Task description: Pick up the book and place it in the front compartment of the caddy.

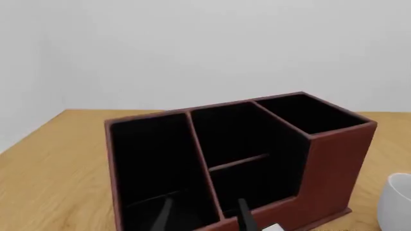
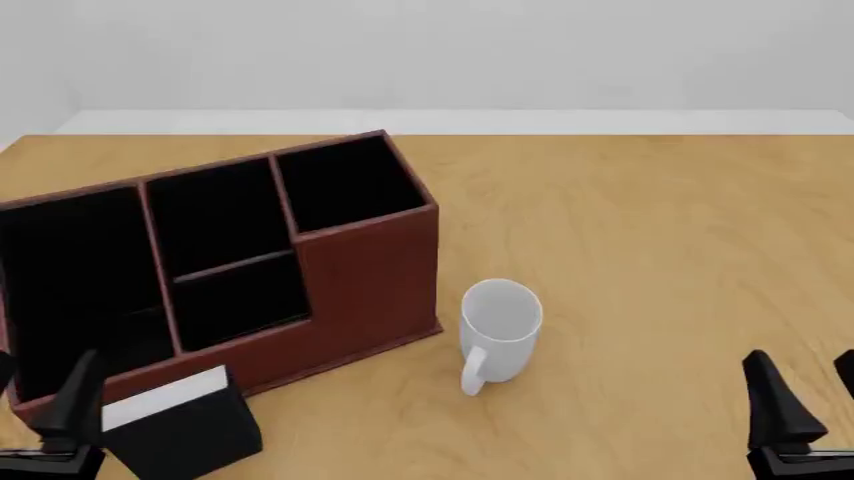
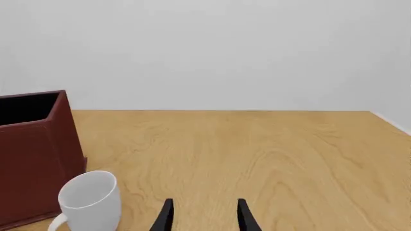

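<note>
**Book still on the counter, nothing grasped yet**

Nearest the camera, the left pincer (image 2: 40,420) sits low at the near edge of the counter (image 2: 641,230), its fingers parted and empty. The right pincer (image 2: 807,405) waits well off on the far side of the mug, also parted and holding nothing.

The book (image 2: 180,425), black-covered with a white page-edge band, rests on the counter just in front of the caddy (image 2: 367,270), close beside the left pincer; whether it touches the caddy wall cannot be told.

A white mug (image 2: 501,330) stands beside the caddy's near corner.

Within the caddy, the front compartment (image 2: 240,300), one of the two middle pockets, looks empty.

Judged from this, no step is complete: grasping, lifting and placing the book all remain.
</note>
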You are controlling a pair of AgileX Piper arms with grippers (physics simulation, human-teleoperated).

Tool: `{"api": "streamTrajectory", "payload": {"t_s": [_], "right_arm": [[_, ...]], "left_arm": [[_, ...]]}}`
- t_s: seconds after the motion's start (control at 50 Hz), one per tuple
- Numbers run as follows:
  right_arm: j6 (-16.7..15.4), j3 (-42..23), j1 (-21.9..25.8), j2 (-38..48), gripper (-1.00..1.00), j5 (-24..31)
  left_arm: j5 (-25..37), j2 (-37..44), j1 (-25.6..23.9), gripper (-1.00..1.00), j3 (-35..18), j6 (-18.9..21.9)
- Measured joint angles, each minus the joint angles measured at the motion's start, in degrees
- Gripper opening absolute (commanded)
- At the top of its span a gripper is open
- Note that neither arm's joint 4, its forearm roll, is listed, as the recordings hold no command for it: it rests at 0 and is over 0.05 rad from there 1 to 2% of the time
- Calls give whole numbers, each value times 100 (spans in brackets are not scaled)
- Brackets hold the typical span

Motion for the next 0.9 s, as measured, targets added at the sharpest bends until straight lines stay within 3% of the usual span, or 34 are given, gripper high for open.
{"api": "streamTrajectory", "payload": {"t_s": [0.32, 0.52, 0.7, 0.9], "right_arm": [[-20, -11, -12, 2, 100, 6], [-22, -19, -15, 4, 100, 10], [-22, -24, -15, 9, 100, 11], [-22, -28, -16, 20, 100, 4]], "left_arm": [[-425, 491, -182, 100, -170, 331], [-294, 801, -671, 100, -1011, 753], [289, 1486, -1303, 100, -2049, 1559], [1524, 1997, -1946, 100, -2997, 2705]]}}
